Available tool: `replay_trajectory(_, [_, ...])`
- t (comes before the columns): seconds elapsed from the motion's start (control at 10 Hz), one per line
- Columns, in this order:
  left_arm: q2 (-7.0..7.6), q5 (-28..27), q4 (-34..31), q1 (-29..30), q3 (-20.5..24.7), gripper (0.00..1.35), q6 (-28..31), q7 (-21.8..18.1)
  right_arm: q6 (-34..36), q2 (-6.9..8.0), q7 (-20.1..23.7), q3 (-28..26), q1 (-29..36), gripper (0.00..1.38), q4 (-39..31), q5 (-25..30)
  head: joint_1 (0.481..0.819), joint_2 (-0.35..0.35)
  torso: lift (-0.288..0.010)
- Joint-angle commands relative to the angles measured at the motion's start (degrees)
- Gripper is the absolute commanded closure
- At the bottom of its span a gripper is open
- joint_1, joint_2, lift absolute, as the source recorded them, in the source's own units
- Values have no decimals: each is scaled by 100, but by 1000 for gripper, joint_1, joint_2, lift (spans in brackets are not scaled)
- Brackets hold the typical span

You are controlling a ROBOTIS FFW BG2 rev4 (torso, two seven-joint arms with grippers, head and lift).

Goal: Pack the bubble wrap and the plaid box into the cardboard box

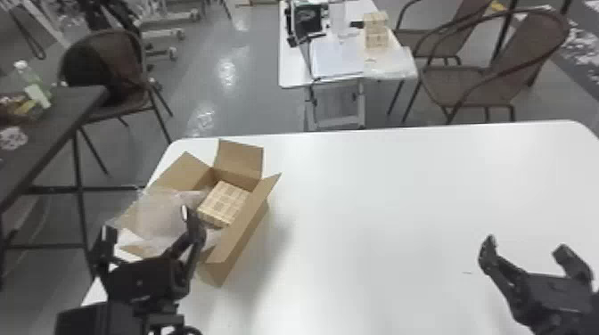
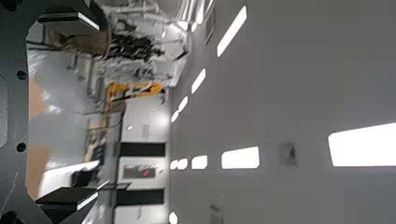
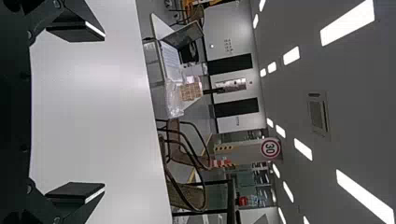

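Where the cardboard box point(image 1: 243, 238) stands open, the plaid box point(image 1: 225, 202) lies inside, with the bubble wrap point(image 1: 160, 214) beside it, spilling over the left edge. Both the left gripper point(image 1: 146, 222) and right gripper point(image 1: 525, 248) are released, fingers spread.

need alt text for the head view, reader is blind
An open cardboard box on a white table holds a plaid box and bubble wrap spilling over its side. The left claw hovers near the wrap, open; the right claw hangs open over the table's right side.
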Motion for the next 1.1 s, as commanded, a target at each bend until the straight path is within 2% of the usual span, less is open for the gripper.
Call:
replay_trajectory(0.0, [-43, -110, -72, 426, -64, 96, 587, -346, 317, -17, 0, -14, 274, 159, -399, 76, 695, 143, -99])
replay_trajectory(0.2, [-43, -40, -177, 901, -161, 98, 860, -469, 651, -211, 0, -14, 634, 160, -874, 112, 695, 110, -99])
replay_trajectory(0.3, [33, 48, -186, 1112, -205, 98, 1018, -469, 651, -246, -9, -49, 828, 160, -1014, 85, 695, 106, -99])
replay_trajectory(0.4, [95, 171, -186, 1305, -248, 98, 1123, -451, 660, -193, -71, -101, 986, 159, -1102, 129, 695, 103, -99])
replay_trajectory(0.5, [77, 127, -186, 1340, -275, 98, 1053, -355, 616, -88, -79, -172, 1162, 159, -1137, 252, 695, 99, -99])
replay_trajectory(0.6, [-37, 65, -186, 1340, -292, 98, 1053, -328, 598, 18, -123, -163, 1320, 160, -1137, 358, 695, 94, -99])
replay_trajectory(0.7, [-43, 4, -186, 1332, -257, 98, 1035, -328, 598, 123, -79, -163, 1276, 160, -1085, 498, 695, 89, -99])
replay_trajectory(0.8, [-43, -14, -186, 1340, -266, 98, 1027, -328, 598, 132, 26, -154, 1206, 160, -1102, 665, 695, 93, -99])
replay_trajectory(1.0, [-43, 4, -186, 1332, -284, 98, 1027, -328, 589, 132, 26, -145, 1215, 160, -1093, 665, 695, 103, -99])
